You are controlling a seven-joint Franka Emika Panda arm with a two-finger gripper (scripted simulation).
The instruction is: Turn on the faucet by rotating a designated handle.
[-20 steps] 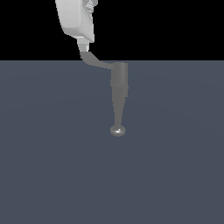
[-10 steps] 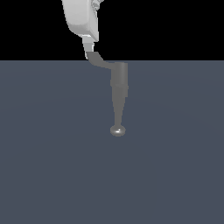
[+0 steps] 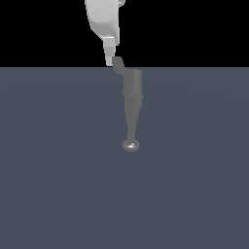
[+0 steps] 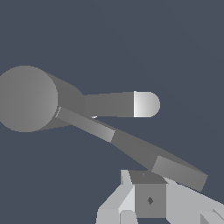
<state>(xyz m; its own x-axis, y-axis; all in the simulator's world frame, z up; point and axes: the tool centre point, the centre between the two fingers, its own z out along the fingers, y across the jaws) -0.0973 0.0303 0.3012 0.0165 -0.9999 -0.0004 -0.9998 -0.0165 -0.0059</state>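
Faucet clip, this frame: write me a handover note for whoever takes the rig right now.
Gripper: at the outer end of the handle, apparently pushing sideways; open or shut cannot be told.
Faucet: on the grey floor, spout pointing toward the exterior camera, shiny tip nearest.
Done: over the last second the handle has swung from the exterior view's left toward the faucet body.
Left: keep pushing the same way until it is fully turned; how far remains is not visible.
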